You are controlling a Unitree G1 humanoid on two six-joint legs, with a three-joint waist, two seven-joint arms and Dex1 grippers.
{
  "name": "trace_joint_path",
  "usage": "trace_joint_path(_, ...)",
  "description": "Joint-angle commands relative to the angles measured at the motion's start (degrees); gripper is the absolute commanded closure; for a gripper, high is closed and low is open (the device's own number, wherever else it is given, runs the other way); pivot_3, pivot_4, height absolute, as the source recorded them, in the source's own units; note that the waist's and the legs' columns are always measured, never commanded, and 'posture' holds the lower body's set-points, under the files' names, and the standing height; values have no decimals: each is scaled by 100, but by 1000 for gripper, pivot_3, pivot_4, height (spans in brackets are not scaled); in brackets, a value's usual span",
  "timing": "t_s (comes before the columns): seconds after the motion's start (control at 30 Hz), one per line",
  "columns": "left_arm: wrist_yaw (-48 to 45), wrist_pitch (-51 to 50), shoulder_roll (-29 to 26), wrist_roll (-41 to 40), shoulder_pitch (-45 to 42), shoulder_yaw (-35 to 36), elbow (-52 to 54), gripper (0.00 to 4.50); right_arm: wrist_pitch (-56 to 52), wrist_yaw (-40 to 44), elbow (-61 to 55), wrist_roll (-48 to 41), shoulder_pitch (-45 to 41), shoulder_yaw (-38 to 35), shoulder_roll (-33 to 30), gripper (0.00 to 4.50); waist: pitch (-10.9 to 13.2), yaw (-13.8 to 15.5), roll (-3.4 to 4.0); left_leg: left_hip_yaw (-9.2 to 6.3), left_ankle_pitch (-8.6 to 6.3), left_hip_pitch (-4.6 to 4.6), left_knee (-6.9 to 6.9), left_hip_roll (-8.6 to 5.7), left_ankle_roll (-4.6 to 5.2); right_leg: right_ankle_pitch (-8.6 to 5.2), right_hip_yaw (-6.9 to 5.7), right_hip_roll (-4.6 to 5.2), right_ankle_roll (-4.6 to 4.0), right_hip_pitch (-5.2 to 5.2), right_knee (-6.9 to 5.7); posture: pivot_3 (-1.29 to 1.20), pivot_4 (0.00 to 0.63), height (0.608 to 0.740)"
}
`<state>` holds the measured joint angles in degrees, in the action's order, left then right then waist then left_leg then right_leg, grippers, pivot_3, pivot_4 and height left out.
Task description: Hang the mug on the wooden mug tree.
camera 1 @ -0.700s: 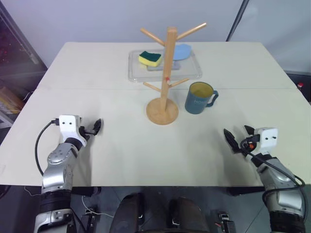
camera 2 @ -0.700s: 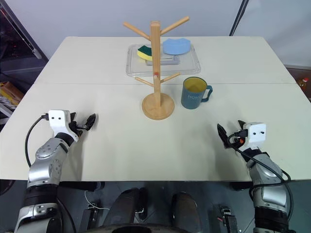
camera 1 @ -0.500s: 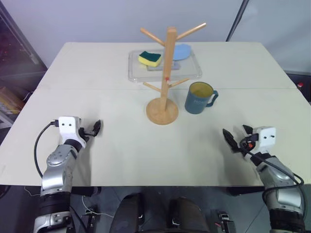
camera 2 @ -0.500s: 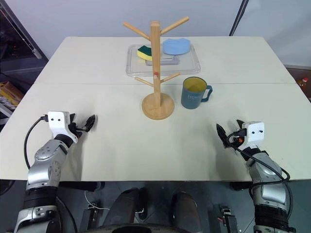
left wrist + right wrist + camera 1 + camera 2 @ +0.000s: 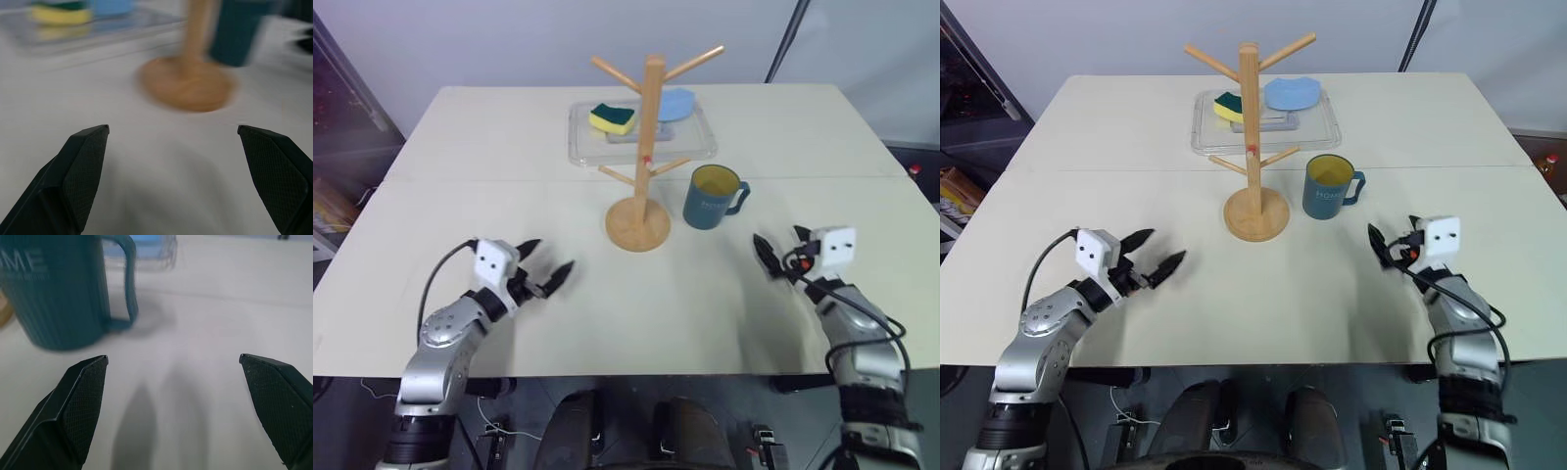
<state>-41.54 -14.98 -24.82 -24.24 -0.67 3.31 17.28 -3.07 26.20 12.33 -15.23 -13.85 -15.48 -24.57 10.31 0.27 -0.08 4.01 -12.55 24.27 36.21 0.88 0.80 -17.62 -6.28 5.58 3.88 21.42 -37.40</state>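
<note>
1. The left gripper (image 5: 545, 272) hovers over the near left part of the white table (image 5: 460, 196), its 2 black fingers spread wide apart with nothing between them, aimed toward the middle of the table
2. The right gripper (image 5: 775, 253) hangs over the near right part of the table, its fingers also parted wide and empty, pointing toward the mug
3. In the right wrist view the mug (image 5: 58, 289) stands upright just ahead of the parted fingers (image 5: 78, 406), off to one side of the gap, apart from them
4. The mug (image 5: 713, 196), dark teal-blue with a yellow inside, stands on the table just to the right of the wooden mug tree, its loop handle turned to the right, pale lettering on its side
5. The wooden mug tree (image 5: 644, 157) stands upright on its round disc base near the table's middle, pegs bare, a small red mark midway up the post
6. Behind it lies a clear tray (image 5: 582, 147) holding a yellow-and-green sponge (image 5: 612, 118) and a light blue cloth-like item (image 5: 677, 103)
</note>
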Motion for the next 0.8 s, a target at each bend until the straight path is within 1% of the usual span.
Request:
trace_joint_path(0.03,-283,-125,-155,-189,68,-151,401,0,238,-111,207,132,-256,55,40,33,0,0,1,1,0,0,0,0,0,0,1,0,0,0,0,0,150,740)
trace_joint_path(0.2,-329,-144,-193,-117,51,-363,487,0,400,-198,568,249,-630,186,137,33,0,-2,1,5,0,0,1,0,2,0,2,-1,0,1,-2,0,150,740)
trace_joint_path(0.43,-282,-168,-143,-145,-34,-461,524,0,731,-345,1473,404,-1224,237,187,33,0,-8,1,7,0,-2,1,0,2,0,5,-2,0,1,-6,0,150,740)
trace_joint_path(0.8,-216,-180,-113,-130,-174,-517,523,0,1216,-303,2585,531,-1909,329,186,33,1,-56,2,11,1,-5,1,0,1,0,9,-2,0,2,-11,0,150,740)
